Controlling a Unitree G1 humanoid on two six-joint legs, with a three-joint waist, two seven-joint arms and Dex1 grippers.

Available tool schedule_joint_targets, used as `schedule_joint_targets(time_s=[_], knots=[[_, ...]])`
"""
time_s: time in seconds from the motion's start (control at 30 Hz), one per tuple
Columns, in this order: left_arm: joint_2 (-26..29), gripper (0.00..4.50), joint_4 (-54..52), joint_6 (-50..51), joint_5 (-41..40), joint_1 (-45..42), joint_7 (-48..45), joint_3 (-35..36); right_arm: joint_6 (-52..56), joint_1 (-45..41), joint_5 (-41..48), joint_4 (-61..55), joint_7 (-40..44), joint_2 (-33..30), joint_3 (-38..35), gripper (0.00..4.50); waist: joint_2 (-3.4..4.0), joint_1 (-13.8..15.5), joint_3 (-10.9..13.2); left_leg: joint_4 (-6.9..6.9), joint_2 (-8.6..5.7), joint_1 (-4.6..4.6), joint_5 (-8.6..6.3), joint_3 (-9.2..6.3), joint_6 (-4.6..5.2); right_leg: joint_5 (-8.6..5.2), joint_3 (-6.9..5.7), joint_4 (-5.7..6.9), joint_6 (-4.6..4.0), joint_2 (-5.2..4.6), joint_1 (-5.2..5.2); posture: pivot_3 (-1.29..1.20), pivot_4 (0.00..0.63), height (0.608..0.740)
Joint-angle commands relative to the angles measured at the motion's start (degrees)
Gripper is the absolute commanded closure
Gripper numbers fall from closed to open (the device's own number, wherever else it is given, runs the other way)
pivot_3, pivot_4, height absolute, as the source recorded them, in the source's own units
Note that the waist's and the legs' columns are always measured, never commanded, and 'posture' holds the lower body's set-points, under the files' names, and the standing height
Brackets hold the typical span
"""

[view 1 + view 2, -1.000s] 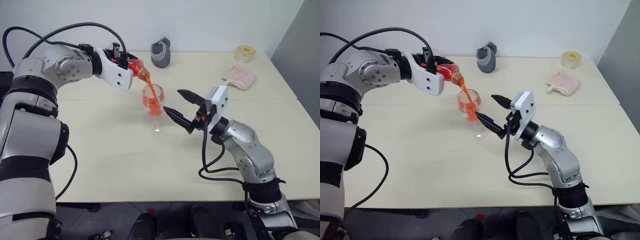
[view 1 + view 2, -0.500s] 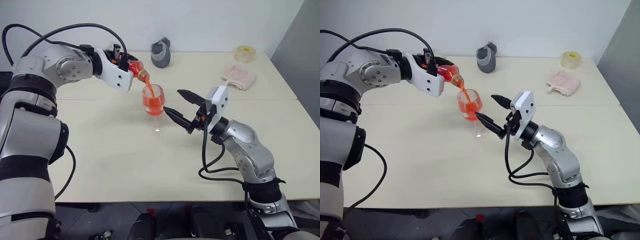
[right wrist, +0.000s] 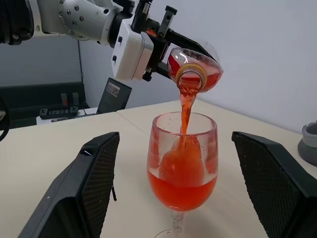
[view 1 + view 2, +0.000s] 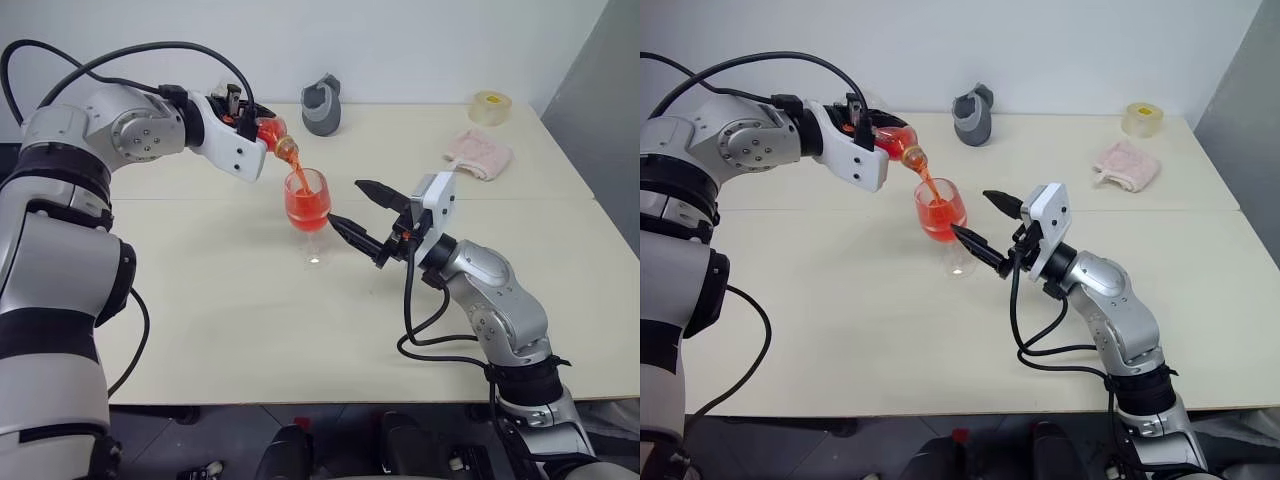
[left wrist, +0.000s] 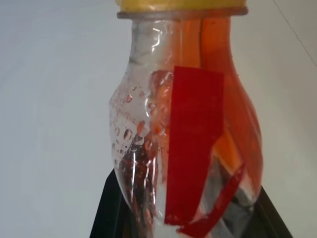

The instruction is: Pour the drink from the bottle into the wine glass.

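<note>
You're mid-pour. On the cream table (image 4: 250, 330) the left gripper (image 4: 246, 118) is clamped tight on the bottle (image 4: 272, 133), which is tipped neck-down with its mouth just above the far-left rim of the wine glass (image 4: 307, 203). A thin stream of the drink (image 3: 183, 181) runs from the mouth into the bowl. The glass stands upright near the table's middle, roughly half full by my read. In the left wrist view the bottle (image 5: 190, 144) looks mostly drained: red liquid sits along one side only and droplets cover the rest of the wall.

The right gripper (image 4: 362, 216) has its fingers spread wide and holds nothing. It sits just right of the glass, one finger on each side of the bowl in its wrist view, with no contact that I can see. Treat it as a guard, not a grip.

Next move, as I judge it:
- Hold the bottle mouth over the rim and add tilt only as the stream thins.
- Once flow stops, roll the bottle back upright before you pull the arm away, or drips land on the table.
- Keep the right fingers off the stem; a nudge could tip a top-heavy glass.

Background items are all well clear: the grey cup-like object (image 4: 322, 104) at the far edge, the pink cloth (image 4: 479, 153) and the tape roll (image 4: 489, 107) far right.
</note>
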Motion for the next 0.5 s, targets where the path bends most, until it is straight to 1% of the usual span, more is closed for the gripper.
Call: schedule_joint_targets(time_s=[0.03, 0.23, 0.4, 0.5], knots=[[1.27, 3.47, 0.25, -0.07, -0.39, -2.77, 0.89, 0.39, -1.26, -0.87, 0.35, -1.29, 0.35, -0.05, -1.21, 0.61, 0.0, -0.01, 0.0, 0.0, 0.0, 0.0, 0.0, 0.0, 0.0, 0.0, 0.0, 0.0, 0.0, 0.0, 0.0, 0.0, 0.15, 0.74], [0.81, 3.47, 0.59, -0.35, -2.17, -2.34, -0.81, 1.56, -1.45, -0.76, 0.26, -1.04, 0.49, -0.42, -1.48, 0.61, 0.0, -0.01, 0.0, 0.0, 0.0, 0.0, 0.0, 0.0, 0.0, 0.0, 0.0, 0.01, 0.0, 0.0, 0.0, 0.0, 0.15, 0.74], [-0.44, 3.47, 1.39, -0.16, -7.64, -1.0, -8.22, 4.88, -1.22, -0.68, 0.38, -1.32, 0.36, -0.65, -1.61, 0.61, 0.0, -0.01, 0.0, 0.01, 0.0, -0.01, 0.0, 0.01, 0.0, 0.0, -0.01, 0.01, 0.0, 0.0, 0.0, 0.0, 0.15, 0.74], [-1.69, 3.47, 1.47, -0.01, -13.0, 0.73, -14.82, 8.09, -1.21, -0.66, 0.34, -1.2, 0.35, -0.71, -1.73, 0.61, 0.0, -0.01, 0.0, 0.02, 0.0, -0.01, 0.0, 0.01, 0.0, 0.0, 0.0, 0.01, 0.0, 0.0, 0.0, 0.0, 0.15, 0.74]])
